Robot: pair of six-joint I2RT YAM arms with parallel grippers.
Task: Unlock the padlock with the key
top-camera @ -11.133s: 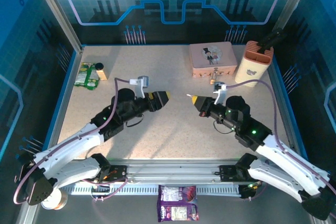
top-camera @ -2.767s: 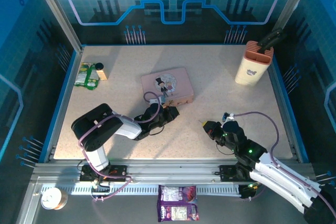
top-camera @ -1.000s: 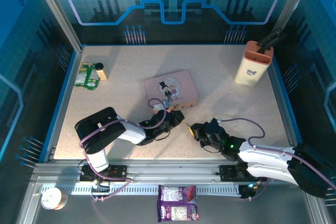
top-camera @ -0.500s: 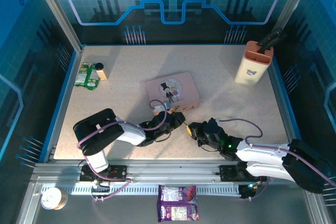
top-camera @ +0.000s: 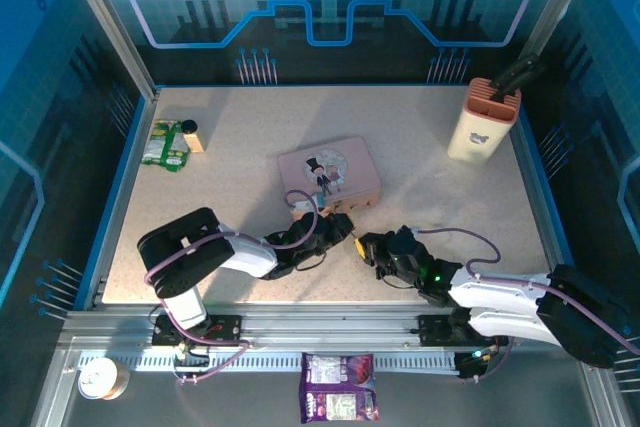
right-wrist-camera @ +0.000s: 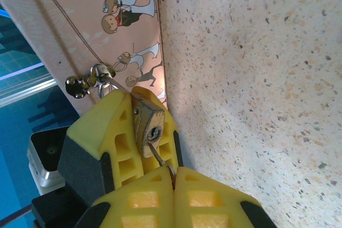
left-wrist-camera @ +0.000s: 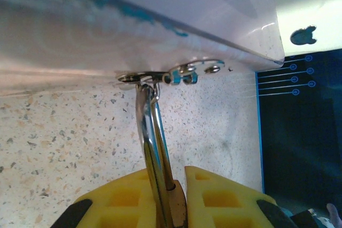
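left claw (left-wrist-camera: 170, 177): pinching padlock (right-wrist-camera: 147, 125), centre-left of right wrist view, hanging off tin (right-wrist-camera: 80, 25)
right claw (right-wrist-camera: 173, 173): pressed together, pinching key (right-wrist-camera: 162, 159)
change: right claw having closed in; key tip now meeting keyhole
meaning: probably inserting, turning coming next

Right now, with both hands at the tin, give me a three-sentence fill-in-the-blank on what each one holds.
The left hand is shut on the ___. The right hand pinches the ___, its tip at the keyhole. The shackle hangs from the clasp of the ___ tin.
Missing words: padlock; key; pink.
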